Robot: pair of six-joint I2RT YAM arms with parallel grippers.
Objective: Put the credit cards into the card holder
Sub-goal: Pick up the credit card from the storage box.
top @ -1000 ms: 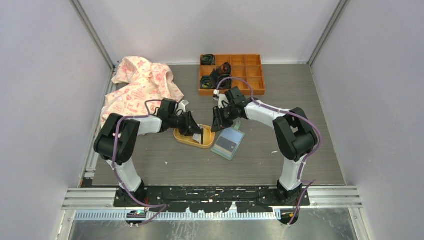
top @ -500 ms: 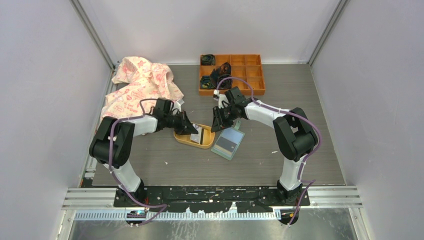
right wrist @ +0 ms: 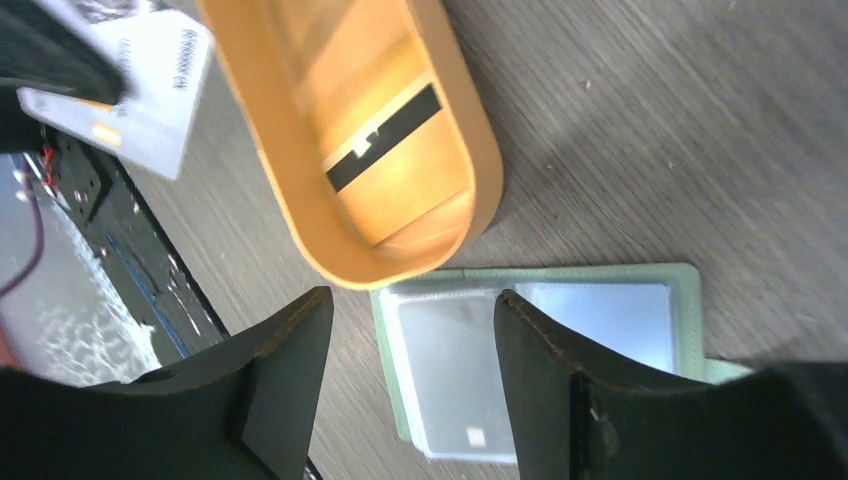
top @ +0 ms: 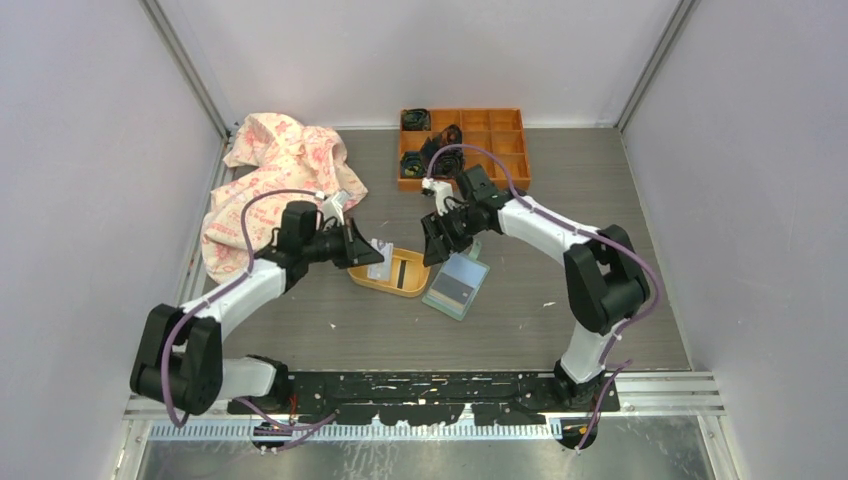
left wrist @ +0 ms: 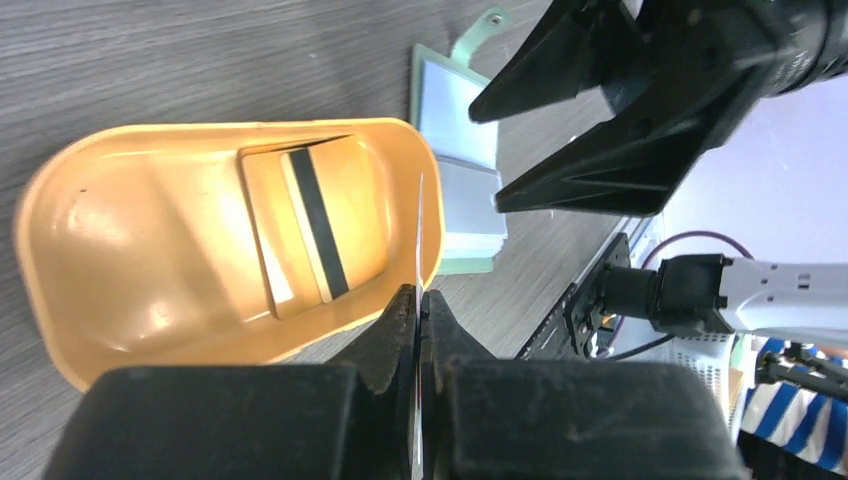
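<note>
Whitish plastic card (top: 380, 250) pinched by its near edge in the left gripper (top: 362, 248), the fingers tight on it, held over the left end of the yellow-orange oval dish (top: 375, 281).

A glossy orange card (left wrist: 315, 225) with a dark stripe lies flat in the smooth moulded dish. Just to the dish's right and nearer, the mint-green card holder (top: 458, 285) lies open on the table (top: 330, 320), clear sleeves facing up. The right gripper (top: 437, 240) hovers above where dish and holder meet, its fingers wide and empty. Bare grey wood-grain surface runs near and right of the holder. The orange compartment tray (top: 480, 185) sits at the far edge and a crumpled pink-printed cloth (top: 275, 170) at far left.
</note>
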